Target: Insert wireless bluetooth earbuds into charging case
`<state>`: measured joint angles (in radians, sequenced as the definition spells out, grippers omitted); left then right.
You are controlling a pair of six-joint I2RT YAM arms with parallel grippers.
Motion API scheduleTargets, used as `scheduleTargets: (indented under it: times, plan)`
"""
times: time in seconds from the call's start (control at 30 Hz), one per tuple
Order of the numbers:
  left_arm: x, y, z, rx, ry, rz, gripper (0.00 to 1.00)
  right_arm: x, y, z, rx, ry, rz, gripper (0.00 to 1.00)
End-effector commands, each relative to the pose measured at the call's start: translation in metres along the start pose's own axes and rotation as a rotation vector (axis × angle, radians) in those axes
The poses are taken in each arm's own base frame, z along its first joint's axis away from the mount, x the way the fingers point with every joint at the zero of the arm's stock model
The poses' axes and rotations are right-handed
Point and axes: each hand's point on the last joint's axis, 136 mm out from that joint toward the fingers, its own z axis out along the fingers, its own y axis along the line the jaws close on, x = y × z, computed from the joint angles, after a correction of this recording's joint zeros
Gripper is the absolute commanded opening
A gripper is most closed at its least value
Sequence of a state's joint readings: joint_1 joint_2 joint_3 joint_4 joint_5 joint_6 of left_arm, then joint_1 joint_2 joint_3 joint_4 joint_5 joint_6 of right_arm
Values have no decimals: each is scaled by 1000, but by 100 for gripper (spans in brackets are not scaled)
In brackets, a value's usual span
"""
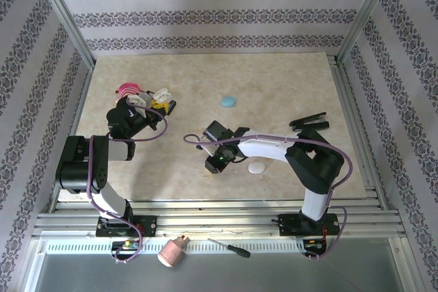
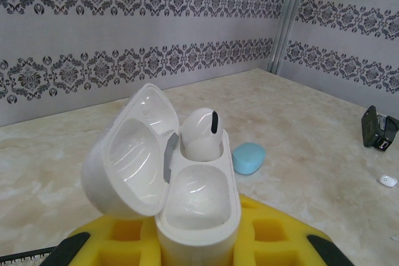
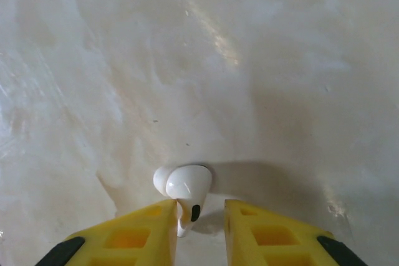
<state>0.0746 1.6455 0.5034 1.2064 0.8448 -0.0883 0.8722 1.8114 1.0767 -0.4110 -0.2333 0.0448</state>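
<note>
TWO ARMS, ONE EMPTY SOCKET: The left gripper [image 2: 198, 247] stands clamped on the lower body of a white charging case [image 2: 202, 197]. That low hold lets the hinged lid [image 2: 128, 166] hang open to one side of the jaws and leaves both sockets facing up, clear of the fingers. One white earbud [image 2: 201, 132] sits stem-down in the socket farther from those jaws. The socket nearer them is bare, evidently waiting for its mate. Across the table [image 3: 249, 60], the right gripper [image 3: 199, 213] is lowered over a second earbud [image 3: 185, 184] lying on the marbled surface, with its rounded head just ahead of the fingertips and its stem reaching back into the gap between them. The yellow jaws are narrowly apart: one finger rests against the stem and a sliver of table shows before the other, so the bud looks bracketed rather than pinched. Closing on the thin stem would give the flat pads something to bite, though it may leave that stem partly covered when the bud reaches the socket. A pale blue case [image 2: 249, 157] lies beyond the left jaws, on the side away from the open lid. A closed white case [image 1: 256, 167] rests off to one side of the right jaws. Neither appears to be in play.
</note>
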Motion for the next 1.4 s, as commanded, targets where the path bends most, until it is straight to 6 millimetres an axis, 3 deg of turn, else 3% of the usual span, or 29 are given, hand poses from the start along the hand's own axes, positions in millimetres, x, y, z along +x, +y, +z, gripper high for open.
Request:
scheduleTargets:
  times: [0.0,0.3,0.5,0.9,1.07,1.2,1.37]
  plan:
    - [-11,1,-4,10,-44,33,3,5,-7,4,14,11,26,24]
    - [-11,1,-4,11,-44,29,3,7,-15,5,-18,-7,87,12]
    - [-11,1,-4,10,-45,27,3,7,-24,9,-50,-14,164,10]
    - [-12,2,-4,9,-49,29,3,25,-56,2,-69,80,442,15]
    - [-13,2,-4,11,-51,29,3,33,-78,-5,-17,89,575,17]
    - [-13,2,-4,12,-54,27,3,37,-88,-11,23,88,587,20]
    - [-13,2,-4,13,-53,23,3,27,-94,-31,76,28,568,24]
